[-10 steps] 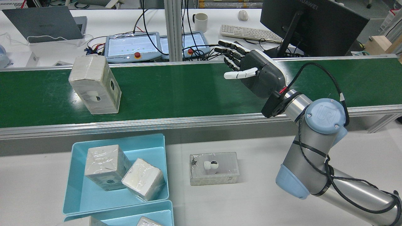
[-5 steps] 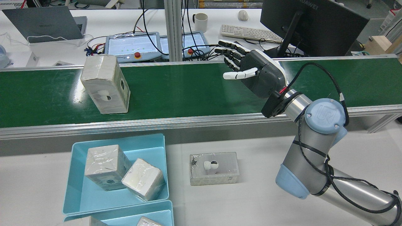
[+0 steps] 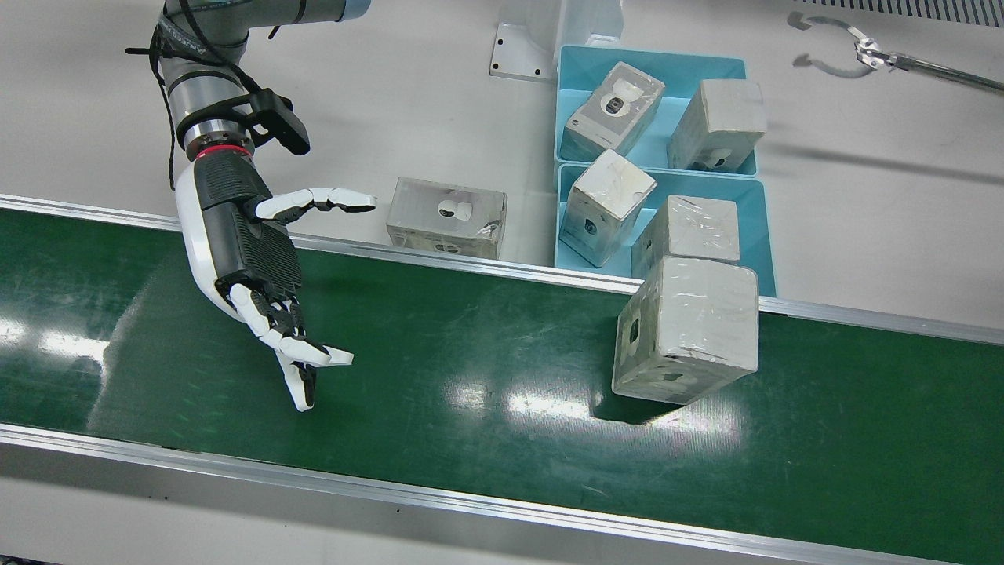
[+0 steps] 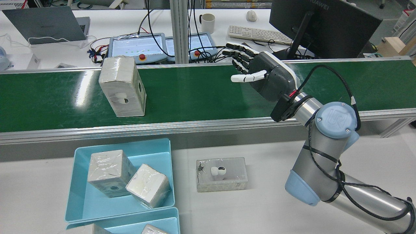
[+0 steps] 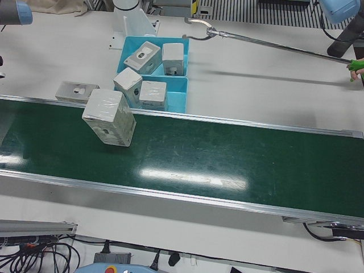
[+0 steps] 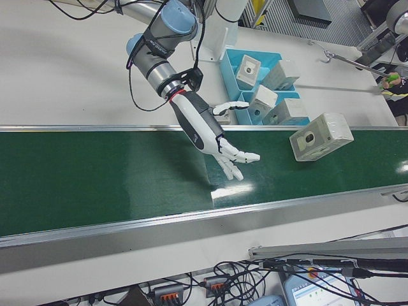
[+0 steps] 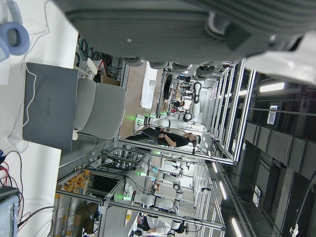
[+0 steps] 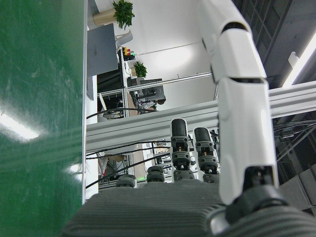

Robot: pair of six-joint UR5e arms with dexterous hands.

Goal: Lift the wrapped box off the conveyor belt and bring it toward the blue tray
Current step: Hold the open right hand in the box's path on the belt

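Right robot hand (image 4: 260, 76) hangs over the conveyor belt (image 4: 201, 94) with fingers spread wide apart and palm turned sideways, and it holds nothing. The left robot hand appears only in its own camera, as a dark blurred edge at the top, so I cannot tell if it is spread or closed.

From largest to smallest: the belt runs across the whole station, with a metal rail on each long side. On the white bench (image 4: 266, 195) beside it stand the blue tray (image 4: 167, 172) and a second blue tray (image 3: 569, 102) touching it, and together they already hold four wrapped boxes. The wrapped box (image 4: 123, 87) of the task stands upright on the belt, well apart from the right robot hand, near the rail on the tray side in the front view. One more box (image 4: 221, 174), lying flat, rests on the bench between the trays and the arm.

I judge the task is at its beginning: no contact is made, so grasp, lift and carry all remain. Between hand and box the belt is free. The way to the tray must cross the near rail, and the tray has little open floor left.
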